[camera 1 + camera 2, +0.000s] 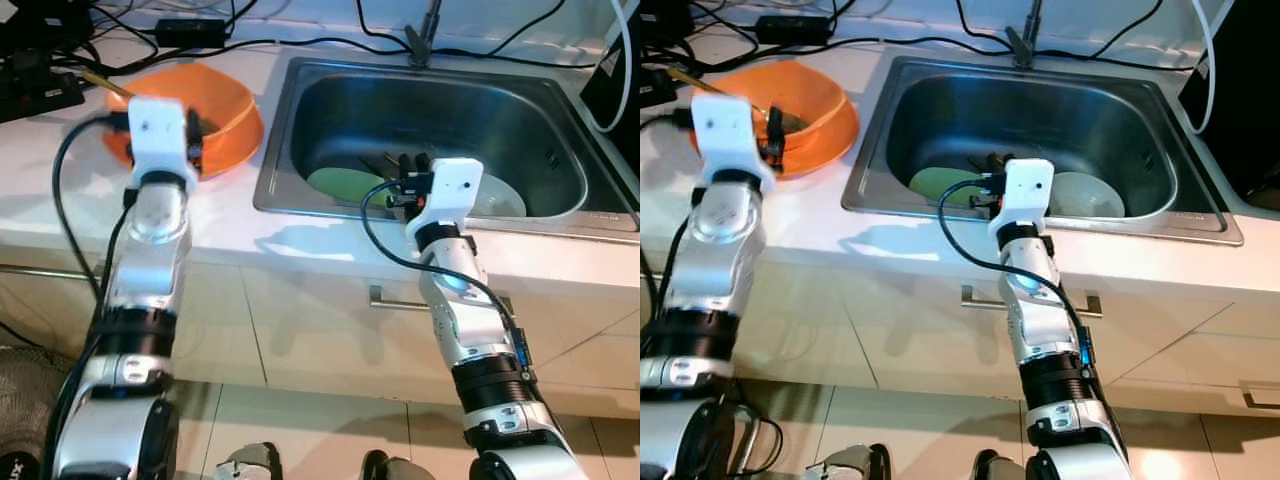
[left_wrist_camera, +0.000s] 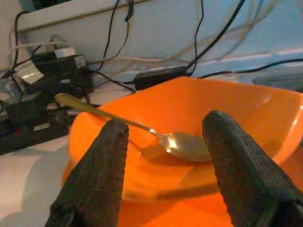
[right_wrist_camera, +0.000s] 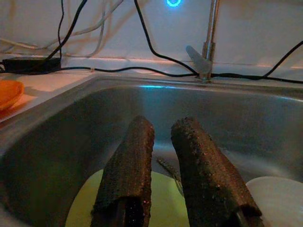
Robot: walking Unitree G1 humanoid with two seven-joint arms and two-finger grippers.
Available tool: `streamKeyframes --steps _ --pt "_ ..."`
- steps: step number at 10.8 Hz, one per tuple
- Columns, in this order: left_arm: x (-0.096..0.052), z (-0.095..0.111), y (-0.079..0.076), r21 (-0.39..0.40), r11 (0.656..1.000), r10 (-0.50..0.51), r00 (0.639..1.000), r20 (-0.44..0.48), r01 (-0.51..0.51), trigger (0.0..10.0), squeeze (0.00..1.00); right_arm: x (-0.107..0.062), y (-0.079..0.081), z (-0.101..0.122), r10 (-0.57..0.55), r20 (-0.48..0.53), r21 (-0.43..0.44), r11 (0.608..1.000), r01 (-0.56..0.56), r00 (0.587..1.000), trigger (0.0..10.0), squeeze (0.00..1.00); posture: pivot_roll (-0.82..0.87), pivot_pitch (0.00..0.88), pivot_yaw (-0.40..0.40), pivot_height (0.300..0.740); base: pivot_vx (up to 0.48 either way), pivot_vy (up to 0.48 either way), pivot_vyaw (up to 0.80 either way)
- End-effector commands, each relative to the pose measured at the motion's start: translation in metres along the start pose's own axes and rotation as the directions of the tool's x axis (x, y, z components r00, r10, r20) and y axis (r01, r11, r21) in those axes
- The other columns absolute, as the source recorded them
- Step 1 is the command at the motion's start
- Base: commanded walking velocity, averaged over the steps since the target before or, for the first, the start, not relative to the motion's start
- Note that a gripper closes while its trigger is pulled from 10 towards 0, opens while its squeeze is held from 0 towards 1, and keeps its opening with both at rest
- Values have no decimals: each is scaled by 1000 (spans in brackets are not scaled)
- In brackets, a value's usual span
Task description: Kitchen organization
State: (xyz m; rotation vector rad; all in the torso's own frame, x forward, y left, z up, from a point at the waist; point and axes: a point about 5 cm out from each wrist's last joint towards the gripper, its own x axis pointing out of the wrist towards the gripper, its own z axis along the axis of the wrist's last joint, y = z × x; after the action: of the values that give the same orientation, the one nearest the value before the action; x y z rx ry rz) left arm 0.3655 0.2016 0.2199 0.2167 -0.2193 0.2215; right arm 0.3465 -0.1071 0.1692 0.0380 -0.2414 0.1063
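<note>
- Spoon (image 2: 165,139) lies in the orange bowl (image 1: 225,110), upper left of the left eye view; spoon's bowl end sits straight ahead between the left gripper's (image 2: 165,161) fingers, handle slanting away toward the cables.
- Left gripper is nearer; fingers spread wide, empty, poised at the bowl's near rim, forearm upright.
- Right gripper (image 3: 163,165) is held level above the sink (image 1: 300,120) over a green plate (image 1: 340,183), white plate (image 1: 505,200) beside; fingers nearly together, holding nothing.

Sink (image 1: 560,160) basin open above green plate (image 1: 340,183); cables (image 1: 250,42) crowd the counter behind
</note>
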Motion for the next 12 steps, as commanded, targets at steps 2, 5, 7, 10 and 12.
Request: streamKeyframes --steps 2,5,7,10,12 --pt "-6 -5 5 -2 1000 29 999 -37 -29 10000 0 2 1 1 8 0 9 1000 -8 1000 10000 0 93 79 -34 740 0 0 0" --pt "-6 -1 -8 -36 999 -20 999 -40 19 10000 0 3 1 3 8 4 8 1000 -8 1000 10000 0 88 70 -36 740 0 0 0" --pt "-5 4 -16 -56 997 -53 998 -23 51 10000 0 3 0 3 3 5 6 1000 -3 1000 10000 0 88 69 -34 740 0 0 0" --pt "-1 16 -44 -138 978 -156 988 1 154 10000 0 4 0 2 -4 3 6 1000 4 1000 10000 0 83 70 -28 740 0 0 0" --pt "-1 31 -44 -92 981 -162 983 82 170 10000 0 3 -3 2 -15 3 5 1000 15 1000 10000 0 84 78 -27 740 0 0 0"
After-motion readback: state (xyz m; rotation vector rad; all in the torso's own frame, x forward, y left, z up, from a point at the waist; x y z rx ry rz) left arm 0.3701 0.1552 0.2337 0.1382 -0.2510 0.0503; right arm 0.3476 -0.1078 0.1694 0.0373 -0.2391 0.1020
